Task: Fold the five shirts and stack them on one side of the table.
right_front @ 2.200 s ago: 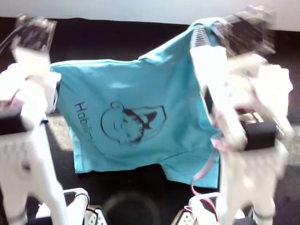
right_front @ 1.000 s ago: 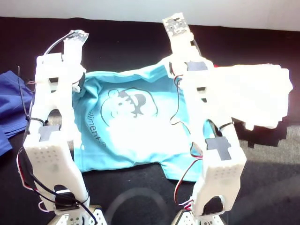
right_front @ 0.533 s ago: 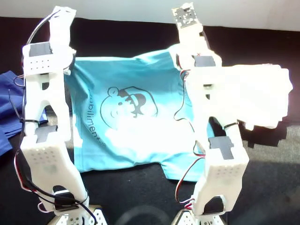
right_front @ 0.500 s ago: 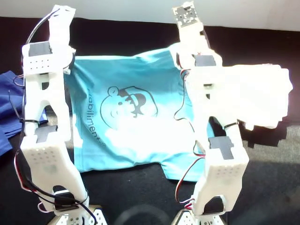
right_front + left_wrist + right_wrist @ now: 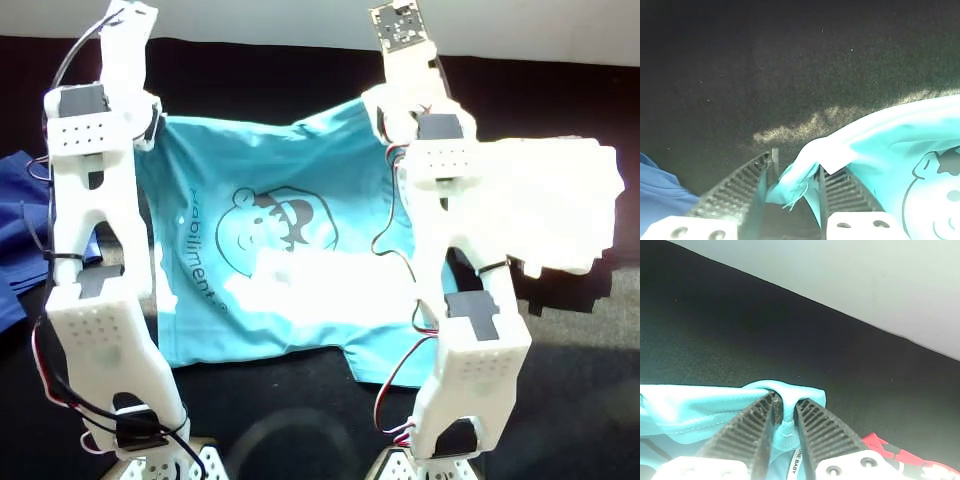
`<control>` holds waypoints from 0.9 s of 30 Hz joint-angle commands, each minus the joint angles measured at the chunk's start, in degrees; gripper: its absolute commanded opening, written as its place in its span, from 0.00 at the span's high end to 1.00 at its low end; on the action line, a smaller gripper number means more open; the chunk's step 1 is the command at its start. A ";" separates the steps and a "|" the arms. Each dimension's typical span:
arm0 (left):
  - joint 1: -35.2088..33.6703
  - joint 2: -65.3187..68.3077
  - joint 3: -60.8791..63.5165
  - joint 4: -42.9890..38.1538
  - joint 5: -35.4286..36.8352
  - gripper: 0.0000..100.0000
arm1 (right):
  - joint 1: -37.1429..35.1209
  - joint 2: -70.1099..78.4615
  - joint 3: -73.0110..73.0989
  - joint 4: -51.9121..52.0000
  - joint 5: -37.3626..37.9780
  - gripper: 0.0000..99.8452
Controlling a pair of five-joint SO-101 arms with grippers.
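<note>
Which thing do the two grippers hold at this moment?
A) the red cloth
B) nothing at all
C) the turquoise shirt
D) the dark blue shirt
C: the left gripper and the right gripper are each shut on an edge of the turquoise shirt.

Turquoise shirt [image 5: 330, 290] — dark face print [image 5: 275, 222]

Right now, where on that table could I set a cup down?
Bare: the black table strip between the turquoise shirt and the far wall, and the near corner in front of the white pile. Crowded: the middle, and by the blue shirt.
</note>
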 commanded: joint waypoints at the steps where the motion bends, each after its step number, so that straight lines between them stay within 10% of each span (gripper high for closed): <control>1: -0.13 2.51 -2.24 -0.09 -0.26 0.87 | 0.48 -0.22 -2.86 -0.04 0.09 0.99; 21: 0.04 -4.26 -2.42 5.71 -0.18 0.99 | 2.24 -0.84 -3.91 1.27 -8.00 0.99; 27: 0.84 -12.18 -2.24 13.19 -0.44 0.99 | 5.05 -0.92 -10.68 17.27 -9.58 0.99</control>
